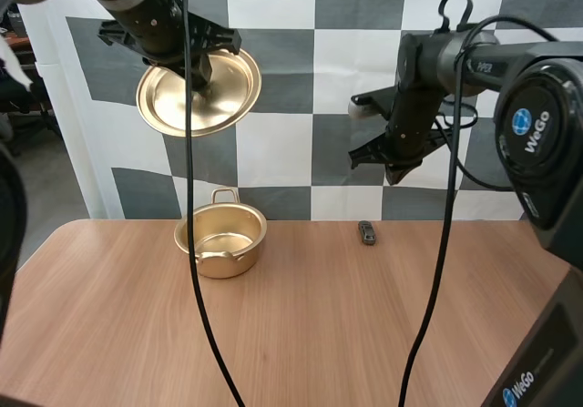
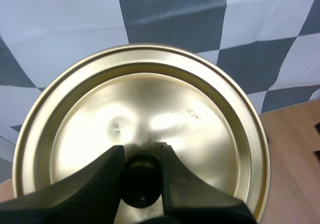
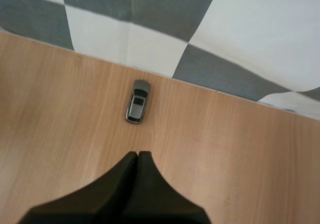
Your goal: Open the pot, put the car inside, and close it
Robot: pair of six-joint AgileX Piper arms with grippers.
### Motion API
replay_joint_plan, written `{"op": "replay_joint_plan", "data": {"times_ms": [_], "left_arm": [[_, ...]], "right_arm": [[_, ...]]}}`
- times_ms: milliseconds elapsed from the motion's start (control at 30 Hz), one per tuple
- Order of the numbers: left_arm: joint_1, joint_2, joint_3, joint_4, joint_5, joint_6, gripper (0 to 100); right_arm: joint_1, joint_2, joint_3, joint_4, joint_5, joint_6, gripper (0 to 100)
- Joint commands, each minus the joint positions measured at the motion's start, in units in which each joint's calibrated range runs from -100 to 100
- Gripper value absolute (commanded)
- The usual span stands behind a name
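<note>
Holding the lid (image 2: 145,108) by its knob (image 2: 141,184), left gripper (image 2: 141,176) hangs high above the open pot (image 1: 221,240) on the table (image 1: 319,334). Right gripper (image 3: 138,156): fingers pressed together, empty, above the car (image 3: 137,101), which sits on the table right of the pot, well apart.

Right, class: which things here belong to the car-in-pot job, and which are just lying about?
Job: gold pot, open; lid, pinched by its knob in the left end effector; grey toy car; right end effector, shut, above the table.
Just there: wooden table under pot and car.
</note>
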Motion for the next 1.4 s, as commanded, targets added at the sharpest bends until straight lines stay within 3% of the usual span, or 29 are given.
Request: {"op": "replay_joint_plan", "data": {"times_ms": [0, 267, 467, 533, 600, 633, 667, 700, 1000, 1100, 1367], "left_arm": [[-0.04, -7.3, 0.0, 0.0, 0.0, 0.0, 0], [-0.04, -15.5, 0.0, 0.2, 0.0, 0.0, 0], [-0.04, -15.8, 0.0, 1.8, 0.0, -0.5, 0], [-0.04, -15.8, 0.0, 2.0, 0.0, -1.0, 0], [-0.04, -15.8, 0.1, 2.0, 0.0, -1.1, 0], [-0.04, -15.8, 0.4, 2.0, 0.0, -1.1, 0], [-0.04, -15.8, 0.6, 2.0, 0.0, -1.1, 0], [-0.04, -15.8, 0.9, 2.0, 0.0, -1.1, 0], [-0.04, -15.5, 1.8, 2.0, 0.0, -1.1, 0], [-0.04, -15.5, 1.8, 2.0, 0.0, -1.0, 0], [-0.04, -15.5, 1.8, 2.0, 0.0, -0.8, 0]], "right_arm": [[0.0, 5.0, 0.3, 0.0, -2.5, 0.0, 0], [0.0, 12.0, 0.3, -0.2, -15.0, 0.1, 0], [0.0, 14.4, 0.3, -1.1, -15.1, 2.7, 2], [0.0, 14.5, 0.3, -2.6, -15.0, 2.2, 22], [0.0, 14.5, 0.3, -4.5, -15.8, 2.1, 54], [0.0, 14.5, 0.3, -6.0, -16.0, 1.9, 78], [0.0, 14.5, 0.3, -7.5, -16.5, 1.9, 94], [0.0, 14.4, 0.3, -9.3, -17.9, 1.9, 100], [0.0, 14.1, 0.3, -10.1, -27.9, 1.9, 100], [0.0, 14.1, 0.3, -8.6, -24.7, 1.9, 100], [0.0, 16.4, 0.3, 8.6, -21.6, -7.0, 100]]}}
